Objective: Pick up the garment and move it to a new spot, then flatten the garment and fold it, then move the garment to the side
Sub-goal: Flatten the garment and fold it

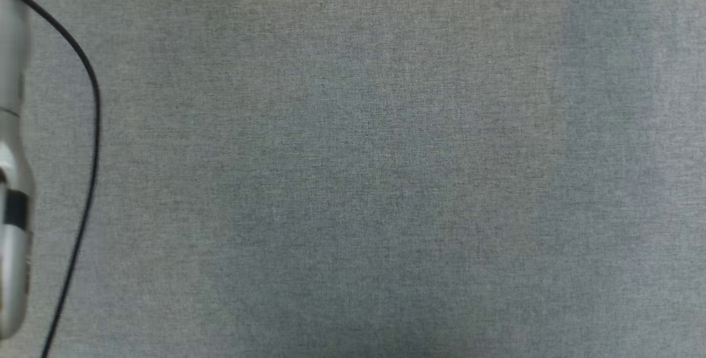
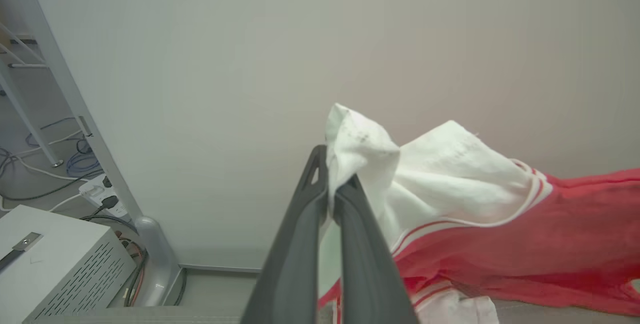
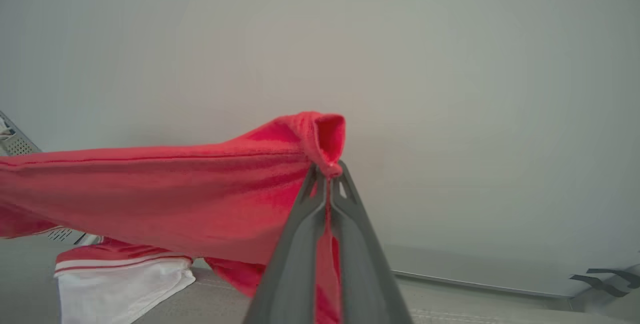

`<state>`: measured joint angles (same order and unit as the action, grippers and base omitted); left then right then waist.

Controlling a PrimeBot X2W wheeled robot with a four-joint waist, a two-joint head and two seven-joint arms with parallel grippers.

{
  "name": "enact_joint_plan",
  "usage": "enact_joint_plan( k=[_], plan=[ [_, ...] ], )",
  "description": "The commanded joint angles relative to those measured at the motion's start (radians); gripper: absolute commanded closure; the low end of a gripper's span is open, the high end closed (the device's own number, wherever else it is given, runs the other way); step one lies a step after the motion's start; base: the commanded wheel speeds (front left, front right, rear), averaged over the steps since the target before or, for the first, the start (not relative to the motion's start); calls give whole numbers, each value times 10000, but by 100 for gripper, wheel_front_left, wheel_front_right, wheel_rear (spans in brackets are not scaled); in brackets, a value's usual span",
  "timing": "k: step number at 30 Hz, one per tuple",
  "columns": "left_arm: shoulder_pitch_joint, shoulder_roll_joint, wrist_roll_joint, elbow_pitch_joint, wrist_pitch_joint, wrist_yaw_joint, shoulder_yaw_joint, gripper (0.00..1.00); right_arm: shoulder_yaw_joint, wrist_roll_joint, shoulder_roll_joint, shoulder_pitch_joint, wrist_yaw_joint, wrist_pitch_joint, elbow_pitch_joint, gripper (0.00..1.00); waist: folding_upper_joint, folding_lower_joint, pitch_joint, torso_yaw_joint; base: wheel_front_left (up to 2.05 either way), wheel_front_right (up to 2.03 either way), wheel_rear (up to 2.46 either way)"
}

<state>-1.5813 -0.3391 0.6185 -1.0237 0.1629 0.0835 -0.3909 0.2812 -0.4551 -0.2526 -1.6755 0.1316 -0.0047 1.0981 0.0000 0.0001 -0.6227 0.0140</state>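
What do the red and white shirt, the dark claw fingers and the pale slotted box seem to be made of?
Red jersey shirt with white sleeves: soft matte knit cloth; it drapes and bunches.
Long dark grey fingers of the left claw: probably moulded plastic, smooth, faint sheen.
Pale grey slotted box: likely painted sheet metal, given punched vents.

You see one garment (image 2: 500, 224), two grippers (left gripper (image 2: 332, 179), right gripper (image 3: 327, 169)), one vented grey box (image 2: 55, 264), one power strip (image 2: 102, 194).

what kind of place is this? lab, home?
Likely a lab or test bay: vented metal equipment box, power strip with loose cables on the floor, bare partition wall.
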Motion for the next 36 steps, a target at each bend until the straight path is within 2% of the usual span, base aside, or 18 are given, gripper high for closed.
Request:
enact_joint_plan(
  k=[1, 10, 11, 20, 29, 36],
  plan=[
    [395, 82, 119, -91, 128, 97, -28, 100, 183, -214, -40, 473, -9, -54, -76, 100, 0, -1, 187, -97, 0, 0, 0],
    [3536, 447, 559, -129, 790, 431, -382, 100, 1636, -1937, -707, 4025, -9, -321, -1277, 100, 0, -1, 1307, -353, 0, 0, 0],
    [4795, 449, 706, 194, 918, 453, -411, 100, 1988, -2482, -1022, 5392, -9, -443, -1694, 100, 0, -1, 1812, -398, 0, 0, 0],
    [8418, 54, 786, 2463, 985, 349, 142, 100, 2417, -3479, -1913, 8618, -9, -745, -3140, 100, 0, -1, 3359, -440, 0, 0, 0],
    [12373, -615, 748, 5644, 807, -765, 540, 100, 1754, -3599, -2464, 11656, -9, -552, -4450, 100, 0, -1, 4686, -469, 0, 0, 0],
    [15004, -898, 1116, 8262, 147, -1967, 734, 100, 553, -3248, -2312, 14022, -9, -36, -5683, 100, 0, -1, 5301, -539, 0, 0, 0]
  ],
)
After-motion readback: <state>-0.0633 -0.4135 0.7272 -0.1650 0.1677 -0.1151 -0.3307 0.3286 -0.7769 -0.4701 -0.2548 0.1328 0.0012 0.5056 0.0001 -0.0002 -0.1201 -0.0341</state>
